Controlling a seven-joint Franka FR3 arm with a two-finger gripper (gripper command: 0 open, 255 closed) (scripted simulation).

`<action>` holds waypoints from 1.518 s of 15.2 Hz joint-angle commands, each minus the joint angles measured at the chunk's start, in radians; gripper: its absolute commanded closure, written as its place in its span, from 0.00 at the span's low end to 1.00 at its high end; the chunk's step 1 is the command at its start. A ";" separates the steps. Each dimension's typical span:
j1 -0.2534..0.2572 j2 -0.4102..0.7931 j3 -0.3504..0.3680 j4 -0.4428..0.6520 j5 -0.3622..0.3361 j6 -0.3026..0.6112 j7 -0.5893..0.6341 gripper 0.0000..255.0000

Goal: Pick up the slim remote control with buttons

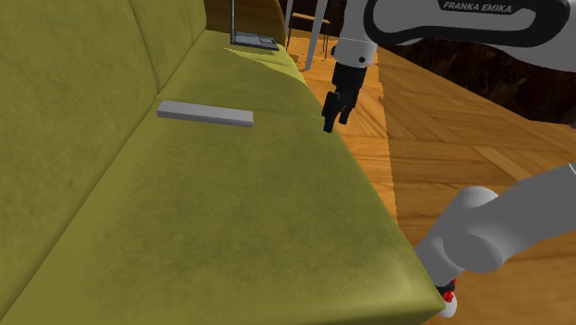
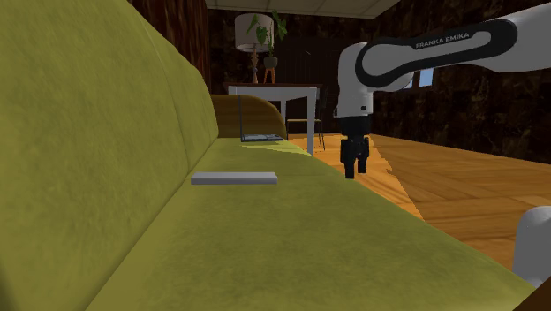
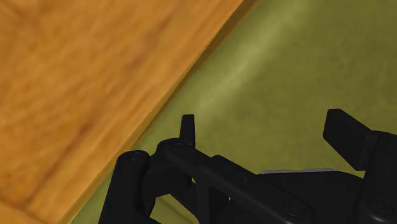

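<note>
A slim grey remote (image 1: 205, 114) lies flat on the seat of an olive-green sofa (image 1: 258, 212), close to the backrest. It also lies on the seat in the second exterior view (image 2: 234, 178). My black gripper (image 1: 334, 119) hangs pointing down over the sofa's front edge, apart from the remote and toward the shoulder view's right of it. Its fingers stand apart with nothing between them (image 3: 265, 127). In the wrist view a thin grey strip (image 3: 296, 170), probably the remote, peeks out behind the hand. The gripper (image 2: 355, 168) hovers a little above seat height.
An open laptop (image 1: 254, 39) sits at the sofa's far end. Behind it stand a white table (image 2: 274, 88) with a potted plant (image 2: 265, 31) and chair legs. Wooden floor (image 1: 462, 138) runs along the sofa's front edge.
</note>
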 commanded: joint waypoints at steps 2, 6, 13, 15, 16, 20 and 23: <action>0.025 0.096 0.025 0.093 0.000 0.020 -0.022 0.00; 0.055 0.221 0.060 0.224 -0.010 0.035 -0.048 0.00; 0.111 0.440 0.123 0.487 -0.050 0.026 -0.084 0.00; 0.129 0.505 0.142 0.572 -0.067 0.015 -0.093 0.00; 0.140 0.538 0.151 0.617 -0.077 0.008 -0.097 0.00; 0.189 0.679 0.186 0.815 -0.124 -0.035 -0.113 0.00; 0.239 0.798 0.208 0.995 -0.168 -0.085 -0.127 0.00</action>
